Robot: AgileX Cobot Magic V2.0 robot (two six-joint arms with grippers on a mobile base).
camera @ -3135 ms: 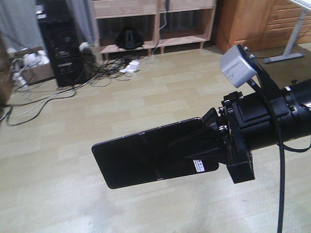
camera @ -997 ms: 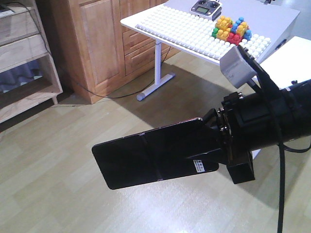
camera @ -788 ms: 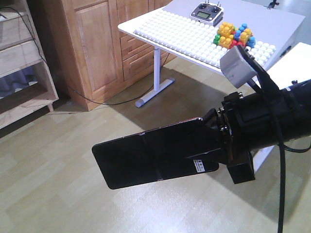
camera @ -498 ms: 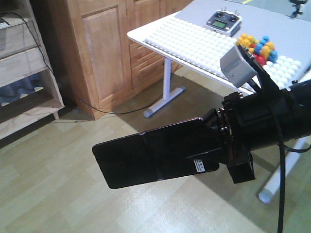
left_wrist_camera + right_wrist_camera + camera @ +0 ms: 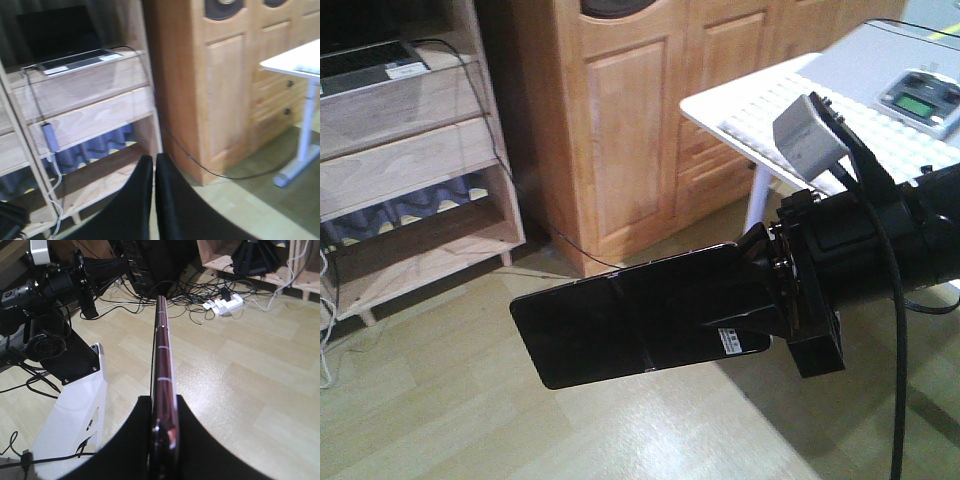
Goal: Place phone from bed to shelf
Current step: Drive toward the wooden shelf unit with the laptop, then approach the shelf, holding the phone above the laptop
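Our right gripper (image 5: pixel 718 312) is clamped on the phone (image 5: pixel 610 330), which we hold in the air right of the shelf (image 5: pixel 405 165), apart from it. Our left gripper (image 5: pixel 154 172) faces the shelf, fingers nearly together.

The left gripper (image 5: pixel 154 160) enters from the bottom edge. Its two black fingers (image 5: pixel 142 195) stand upright, with only a thin slit between them.

Behind it, at left, is the shelf (image 5: pixel 100 117). A laptop (image 5: pixel 75 59) lies open on the upper plank. Blue fabric (image 5: pixel 95 150) fills the back of the lower compartment.

A wooden cabinet (image 5: pixel 225 100) with panelled doors stands just beside the shelf. A white table (image 5: pixel 290 62) is at right. A dark cable (image 5: pixel 220 172) runs along the cabinet base onto the floor (image 5: pixel 250 210).
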